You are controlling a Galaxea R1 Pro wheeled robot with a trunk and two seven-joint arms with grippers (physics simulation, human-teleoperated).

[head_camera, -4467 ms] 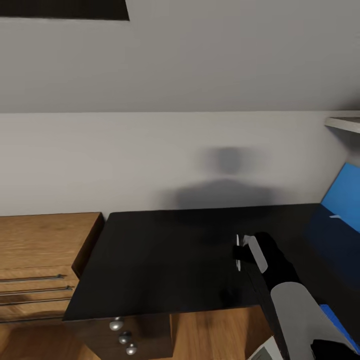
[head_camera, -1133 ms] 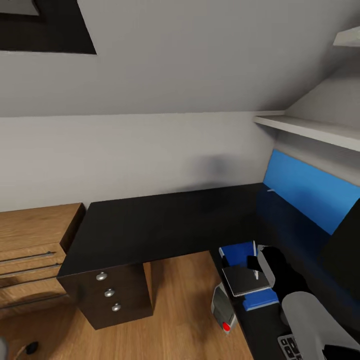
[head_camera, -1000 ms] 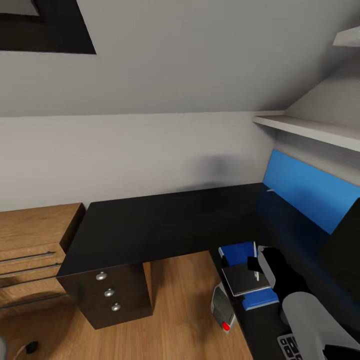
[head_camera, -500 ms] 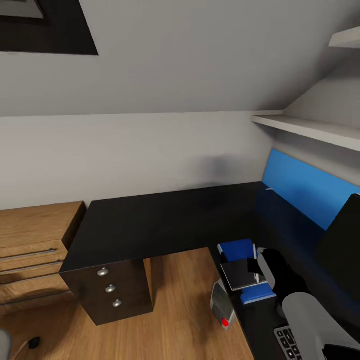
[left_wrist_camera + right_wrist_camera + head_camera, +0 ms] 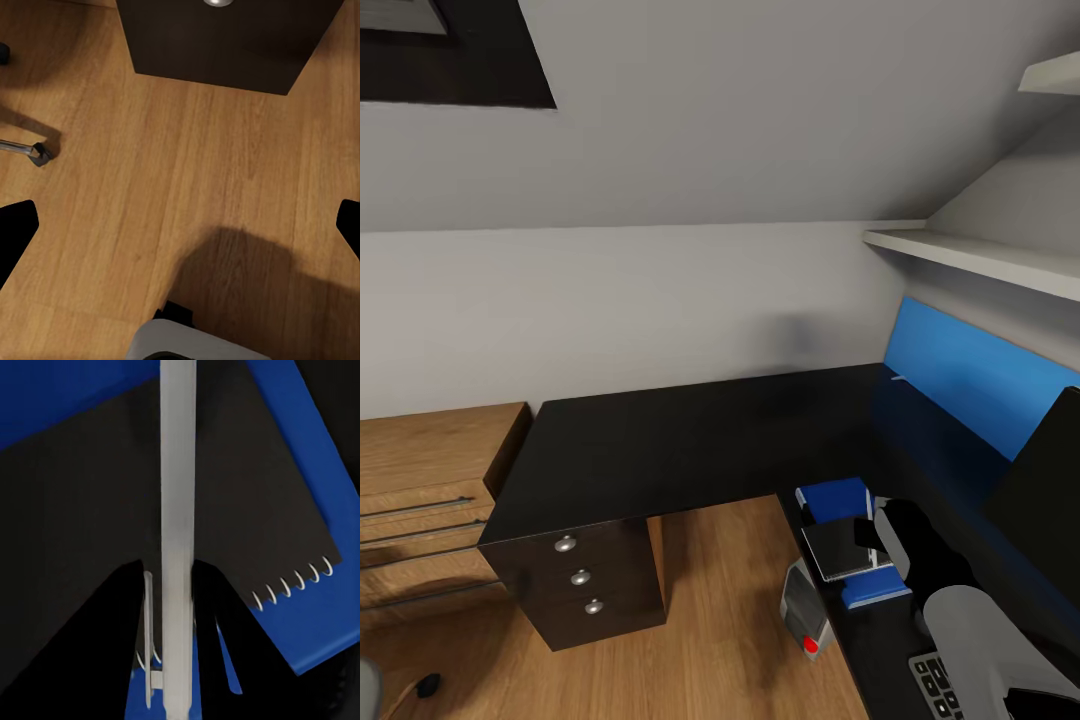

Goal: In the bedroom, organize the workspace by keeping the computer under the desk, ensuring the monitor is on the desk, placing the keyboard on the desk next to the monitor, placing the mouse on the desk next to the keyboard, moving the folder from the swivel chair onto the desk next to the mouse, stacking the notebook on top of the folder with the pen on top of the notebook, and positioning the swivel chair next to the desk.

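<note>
Silver pen [image 5: 178, 510], pinched in our right pincer [image 5: 169, 585], hangs directly over the notebook [image 5: 150, 510], lengthwise along its cover.

My right arm [image 5: 970, 625] reaching forward, grey forearm, black wrist. Right gripper [image 5: 171, 585] pinching pen [image 5: 178, 510] between black fingers [image 5: 124, 607], pen lying along finger line. Left gripper [image 5: 180, 225] pointing down, dark fingertips [image 5: 15, 232] sitting wide apart at frame edges, apparently gripping nothing.
</note>
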